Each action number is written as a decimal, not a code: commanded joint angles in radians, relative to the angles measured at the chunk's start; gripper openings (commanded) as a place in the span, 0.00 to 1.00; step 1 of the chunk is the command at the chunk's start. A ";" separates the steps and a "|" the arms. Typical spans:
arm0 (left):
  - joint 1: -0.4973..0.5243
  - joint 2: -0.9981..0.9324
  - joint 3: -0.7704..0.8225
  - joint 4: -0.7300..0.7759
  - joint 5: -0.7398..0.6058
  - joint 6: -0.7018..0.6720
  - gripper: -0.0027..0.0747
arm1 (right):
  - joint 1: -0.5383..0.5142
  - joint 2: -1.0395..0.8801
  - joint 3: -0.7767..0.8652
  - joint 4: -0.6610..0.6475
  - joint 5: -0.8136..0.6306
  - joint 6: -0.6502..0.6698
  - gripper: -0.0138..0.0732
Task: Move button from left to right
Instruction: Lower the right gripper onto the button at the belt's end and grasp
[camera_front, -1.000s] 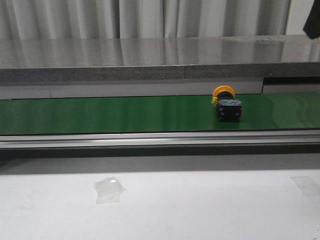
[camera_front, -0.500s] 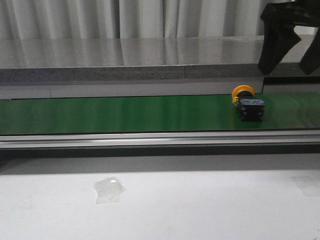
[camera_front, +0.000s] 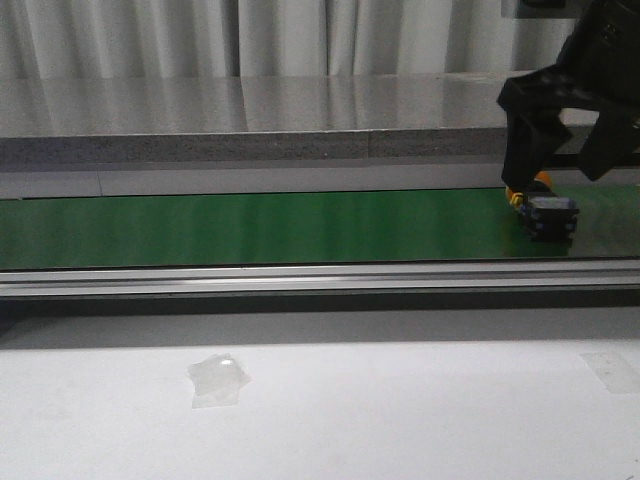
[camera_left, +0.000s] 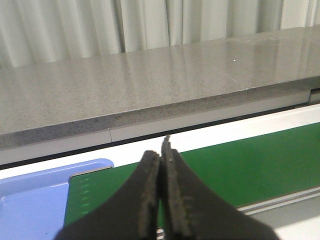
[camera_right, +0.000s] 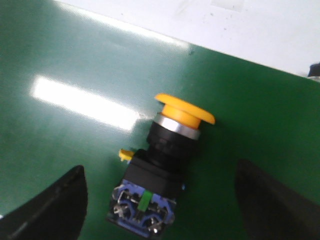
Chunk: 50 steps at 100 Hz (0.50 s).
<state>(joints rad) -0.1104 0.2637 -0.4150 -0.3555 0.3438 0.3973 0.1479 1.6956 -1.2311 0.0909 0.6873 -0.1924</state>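
In the front view the button (camera_front: 548, 212) lies on its side on the green belt (camera_front: 250, 227), near the right end of the bench (camera_front: 400, 410); the right tool (camera_front: 565, 160) hangs just above it, spread wide, one dark finger (camera_front: 520, 150) hiding part of the orange cap; a scrap of clear tape (camera_front: 218, 380) sits on the white front of the bench, well apart.

In the left wrist view the left tool (camera_left: 161, 200) is pressed together with nothing between its fingers, over the left end of the belt (camera_left: 240, 165), beside a blue tray (camera_left: 30, 205).

In the right wrist view the button (camera_right: 162, 167) rests between the two wide-set fingers (camera_right: 47, 210), touching neither; the body looks like stiff hard plastic, light and not fragile, though the smooth round cap (camera_right: 185, 111) may well slip; the flat sides of the black block (camera_right: 152, 177) seem the safer hold.
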 joint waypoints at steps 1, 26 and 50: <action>-0.007 0.009 -0.025 -0.011 -0.074 -0.002 0.01 | -0.001 -0.019 -0.034 -0.032 -0.043 -0.011 0.84; -0.007 0.009 -0.025 -0.011 -0.074 -0.002 0.01 | -0.001 0.019 -0.034 -0.033 -0.038 0.001 0.71; -0.007 0.009 -0.025 -0.011 -0.074 -0.002 0.01 | -0.001 0.012 -0.067 -0.033 0.037 0.001 0.37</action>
<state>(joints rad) -0.1104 0.2637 -0.4150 -0.3555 0.3438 0.3973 0.1479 1.7556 -1.2433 0.0597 0.7109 -0.1905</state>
